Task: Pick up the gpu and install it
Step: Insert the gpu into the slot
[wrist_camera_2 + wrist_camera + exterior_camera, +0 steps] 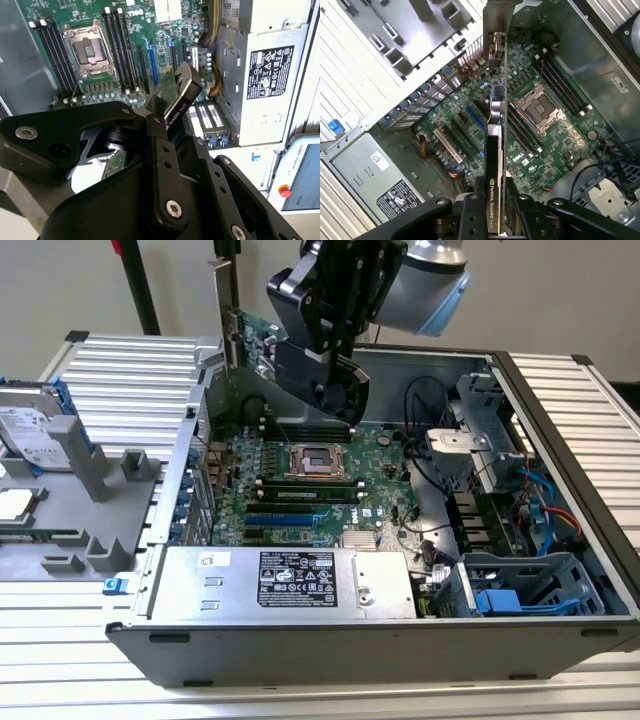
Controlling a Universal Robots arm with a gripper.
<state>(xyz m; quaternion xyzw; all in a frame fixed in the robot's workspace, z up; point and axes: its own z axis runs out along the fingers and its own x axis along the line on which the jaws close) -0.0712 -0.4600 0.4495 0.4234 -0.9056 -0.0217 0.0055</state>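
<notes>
Clear gap between gpu [258, 342] and motherboard [236, 466]; power supply [290, 580], drive cage [482, 435] alongside.

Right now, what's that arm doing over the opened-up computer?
The robot arm's tool is clamped on the gpu, a thin green card with a silver end bracket and a black cooler. It holds the card in the air, on edge, above the motherboard inside the open computer case. The card is not yet seated in any of the expansion slots, so it has been picked up but not installed.
</notes>
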